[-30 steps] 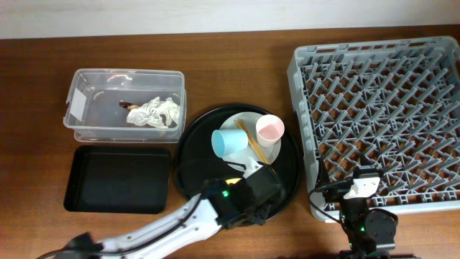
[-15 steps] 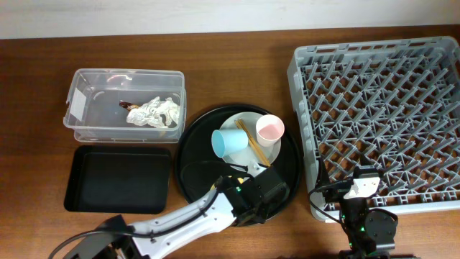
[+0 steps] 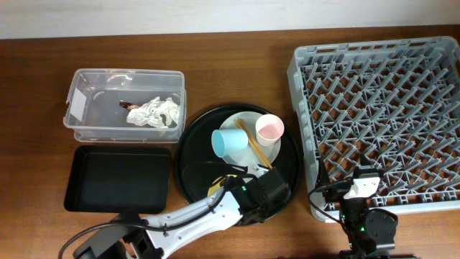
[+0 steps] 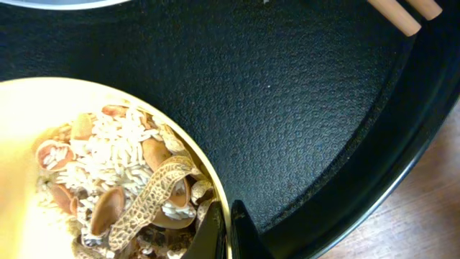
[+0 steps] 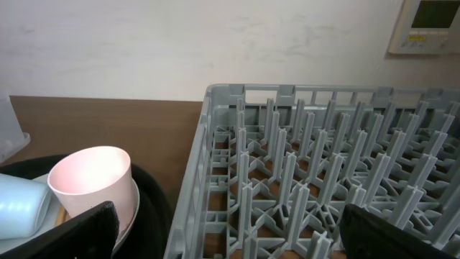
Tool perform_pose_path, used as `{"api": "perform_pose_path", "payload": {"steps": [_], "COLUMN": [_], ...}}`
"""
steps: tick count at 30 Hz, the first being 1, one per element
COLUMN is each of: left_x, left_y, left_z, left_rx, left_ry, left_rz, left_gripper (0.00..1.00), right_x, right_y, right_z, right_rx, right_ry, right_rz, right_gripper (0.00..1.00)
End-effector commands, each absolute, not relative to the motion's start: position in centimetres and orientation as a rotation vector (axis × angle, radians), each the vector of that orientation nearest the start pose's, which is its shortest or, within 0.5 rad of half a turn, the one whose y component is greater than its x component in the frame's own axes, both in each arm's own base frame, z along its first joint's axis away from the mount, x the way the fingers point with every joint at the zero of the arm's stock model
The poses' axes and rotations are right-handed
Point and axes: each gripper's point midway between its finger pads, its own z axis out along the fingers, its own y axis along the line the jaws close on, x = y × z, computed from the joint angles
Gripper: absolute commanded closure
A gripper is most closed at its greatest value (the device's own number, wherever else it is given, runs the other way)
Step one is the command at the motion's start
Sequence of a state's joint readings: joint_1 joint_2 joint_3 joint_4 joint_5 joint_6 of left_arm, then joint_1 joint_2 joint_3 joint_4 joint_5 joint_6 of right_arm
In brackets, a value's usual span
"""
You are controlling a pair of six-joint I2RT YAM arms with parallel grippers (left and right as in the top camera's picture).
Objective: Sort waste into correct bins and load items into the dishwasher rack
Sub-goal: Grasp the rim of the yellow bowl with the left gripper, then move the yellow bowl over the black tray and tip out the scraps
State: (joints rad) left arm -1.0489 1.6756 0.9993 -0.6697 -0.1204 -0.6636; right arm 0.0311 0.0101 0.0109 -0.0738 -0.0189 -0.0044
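Dishwasher rack (image 3: pixel 381 115), the biggest thing on the desk (image 3: pixel 237 65), stands empty just right of the round black tray (image 3: pixel 194 155), so no loading has been done yet. Left of that tray are the two bins: the clear box (image 3: pixel 93 108) off its far-left side and the flat black tray (image 3: pixel 118 178) off its near-left side, the latter with nothing in it. On the round tray's far half rests the pale plate (image 3: pixel 244 119). The yellow bowl (image 4: pixel 25 137) sits at the tray's near edge, mostly hidden under the left arm in the overhead view. On the plate the blue cup (image 3: pixel 230 144) lies on its side, the pink cup (image 3: pixel 269 129) stands upright, and the chopsticks (image 3: pixel 257 151) lie between them. The napkin (image 3: pixel 153 113) and a small brown wrapper (image 3: pixel 128 106) are already in the clear box, while the food scraps (image 4: pixel 122 187), rice and shell pieces, are still in the bowl. Within the last second the left gripper (image 4: pixel 228 232) has gone from slightly apart to pressed together, its fingers (image 4: pixel 243 234) now pinching the bowl's rim. The bowl looks ready to be lifted and tipped into a bin before racking, though so thin a pinch on a loaded bowl may let it tilt. The right gripper (image 5: pixel 230 234) hangs right of the tray by the rack's near corner, its fingers (image 5: pixel 79 230) spread wide and holding nothing.
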Motion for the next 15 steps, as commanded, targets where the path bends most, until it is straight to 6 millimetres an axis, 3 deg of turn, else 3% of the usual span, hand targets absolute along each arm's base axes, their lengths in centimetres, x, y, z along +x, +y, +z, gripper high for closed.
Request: {"api": "perform_pose_path", "payload": {"steps": [1,10,13,15], "left_x": [19.3,19.7,20.2,21.1], "left_y": [-26.8,-25.8,-24.3,-22.0], "left_z": [3.9,9.5,10.9,12.0], "left_rx": [0.508,0.466,0.415,0.341], "left_ry": [2.803,2.703,2.687,2.672], "left_rz": [-0.07,-0.177,-0.167,-0.11], "left_gripper": [1.0,1.0,1.0,1.0], "right_x": [24.6,24.6,24.6,24.6], "right_y": [0.9,0.9,0.9,0.9], "right_z": [15.6,15.6,15.6,15.6], "right_rx": [-0.038,-0.038,-0.038,-0.038], "right_ry": [1.647,1.647,1.647,1.647], "right_rz": [0.026,0.026,0.026,0.026], "right_gripper": [0.01,0.01,0.01,0.01]}}
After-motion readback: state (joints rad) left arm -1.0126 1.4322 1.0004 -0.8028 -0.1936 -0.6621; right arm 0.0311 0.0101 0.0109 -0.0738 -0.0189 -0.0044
